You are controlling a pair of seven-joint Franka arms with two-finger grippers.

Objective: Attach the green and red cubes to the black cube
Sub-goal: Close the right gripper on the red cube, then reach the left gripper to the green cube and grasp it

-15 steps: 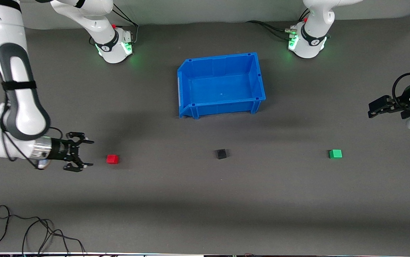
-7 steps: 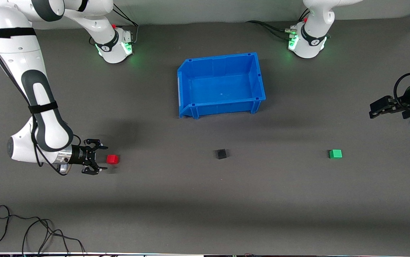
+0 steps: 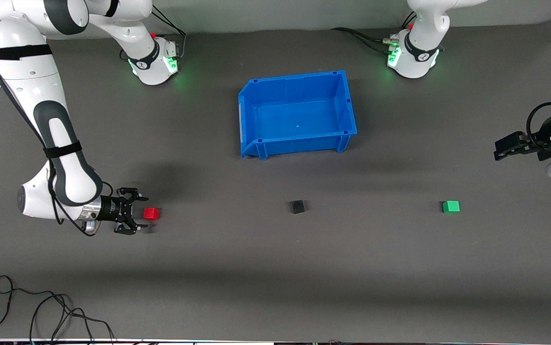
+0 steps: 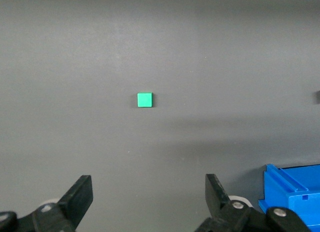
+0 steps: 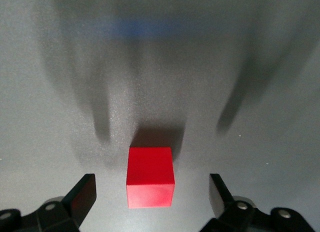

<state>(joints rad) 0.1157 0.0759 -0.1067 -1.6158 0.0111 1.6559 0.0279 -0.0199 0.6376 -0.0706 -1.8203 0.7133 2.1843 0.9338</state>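
The red cube [image 3: 151, 213] sits on the grey table toward the right arm's end. My right gripper [image 3: 136, 213] is open, low at the table and right beside it. In the right wrist view the red cube [image 5: 150, 177] lies just ahead of the open fingers [image 5: 82, 194], not between them. The black cube [image 3: 297, 206] sits mid-table. The green cube [image 3: 451, 206] sits toward the left arm's end; it also shows in the left wrist view [image 4: 145, 99]. My left gripper [image 3: 500, 149] is open and empty, up in the air near the table's end.
An empty blue bin [image 3: 299, 114] stands farther from the front camera than the black cube; its corner shows in the left wrist view [image 4: 295, 187]. Loose black cables [image 3: 40, 311] lie at the table's near edge, toward the right arm's end.
My right gripper has come down toward the red cube and now sits right beside it. The left gripper has barely shifted. The cubes have not moved.
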